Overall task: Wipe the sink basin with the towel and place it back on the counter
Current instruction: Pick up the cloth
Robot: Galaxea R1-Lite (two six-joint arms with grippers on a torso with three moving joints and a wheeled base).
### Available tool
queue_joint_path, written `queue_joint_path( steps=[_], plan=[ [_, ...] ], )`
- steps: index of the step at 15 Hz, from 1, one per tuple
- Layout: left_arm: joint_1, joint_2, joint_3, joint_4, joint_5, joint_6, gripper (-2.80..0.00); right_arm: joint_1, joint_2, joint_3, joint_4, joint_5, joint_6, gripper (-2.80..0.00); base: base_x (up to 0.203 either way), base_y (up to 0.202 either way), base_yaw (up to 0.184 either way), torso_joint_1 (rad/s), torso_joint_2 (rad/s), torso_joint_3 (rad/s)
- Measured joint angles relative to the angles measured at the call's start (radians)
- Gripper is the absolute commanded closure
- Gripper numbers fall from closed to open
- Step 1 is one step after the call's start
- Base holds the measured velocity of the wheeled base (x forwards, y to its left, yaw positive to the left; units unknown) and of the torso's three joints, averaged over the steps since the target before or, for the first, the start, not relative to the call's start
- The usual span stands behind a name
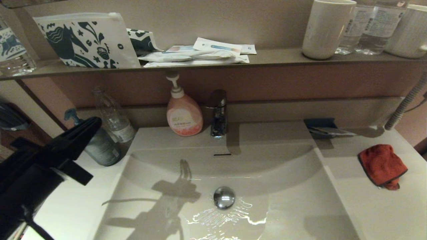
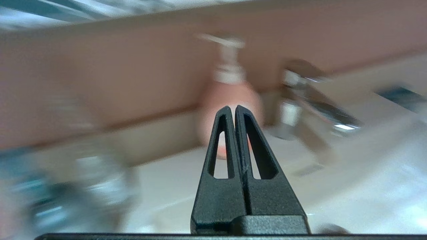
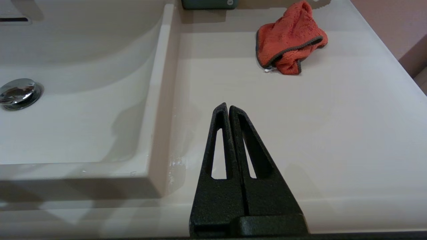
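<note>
The red-orange towel (image 1: 382, 165) (image 3: 289, 50) lies crumpled on the off-white counter (image 1: 373, 206) (image 3: 300, 126) to the right of the sink basin (image 1: 283, 186) (image 3: 76, 126). The basin holds a chrome drain stopper (image 1: 224, 197) (image 3: 16, 92) and a wet sheen near its front. My left gripper (image 1: 95, 122) (image 2: 232, 108) is raised at the left, over the counter's left side, shut and empty, pointing toward the pink soap bottle. My right gripper (image 3: 228, 106) hangs shut and empty over the right counter's front part, well short of the towel; the head view does not show it.
A pink soap pump bottle (image 1: 183, 113) and chrome faucet (image 1: 217, 113) stand behind the basin. A clear bottle (image 1: 113, 115) and a blue-grey dispenser (image 1: 100, 145) sit on the left counter. A dark tray (image 1: 322, 128) lies behind the towel. The brown shelf (image 1: 267, 58) above carries packets, cups and bottles.
</note>
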Motion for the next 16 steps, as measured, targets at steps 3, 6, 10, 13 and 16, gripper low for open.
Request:
queue_joint_path(
  steps=[3, 6, 10, 13, 16],
  plan=[
    [0.103, -0.143, 0.054, 0.077, 0.003, 0.003, 0.00, 0.000, 0.000, 0.000, 0.000, 0.000, 0.000, 0.00, 0.000, 0.000, 0.000, 0.000, 0.00, 0.000],
    [0.173, -0.335, 0.087, 0.256, 0.003, 0.002, 0.00, 0.000, 0.000, 0.000, 0.000, 0.000, 0.000, 0.00, 0.000, 0.000, 0.000, 0.000, 0.00, 0.000],
    [0.203, -0.635, 0.099, 0.596, 0.003, -0.003, 0.00, 0.000, 0.000, 0.000, 0.000, 0.000, 0.000, 0.00, 0.000, 0.000, 0.000, 0.000, 0.00, 0.000],
    [0.210, -0.780, 0.073, 0.851, 0.040, -0.057, 0.00, 0.000, 0.000, 0.000, 0.000, 0.000, 0.000, 0.00, 0.000, 0.000, 0.000, 0.000, 0.00, 0.000],
    [0.276, -0.835, 0.068, 0.887, 0.032, -0.063, 0.00, 0.000, 0.000, 0.000, 0.000, 0.000, 0.000, 0.00, 0.000, 0.000, 0.000, 0.000, 0.00, 0.000]
  ],
)
